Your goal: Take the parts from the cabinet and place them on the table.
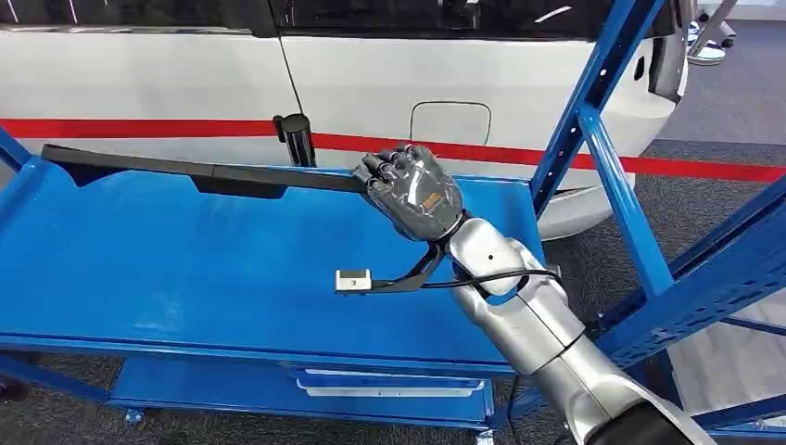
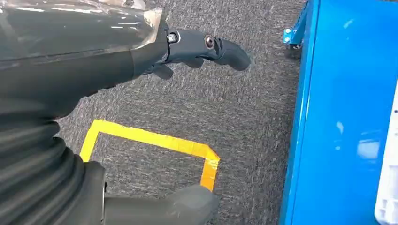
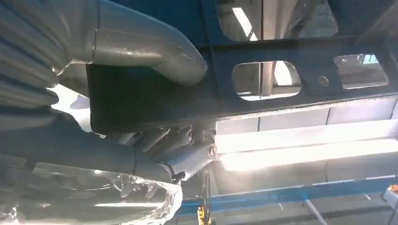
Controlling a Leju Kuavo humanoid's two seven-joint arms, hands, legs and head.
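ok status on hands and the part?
Right hand grips long black part by its end, over blue table. Left hand empty, hanging over carpet. Black post behind part.

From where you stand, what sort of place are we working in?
Likely a vehicle assembly workshop or demo floor: a white car body behind the blue work table, blue steel racking, yellow floor tape.
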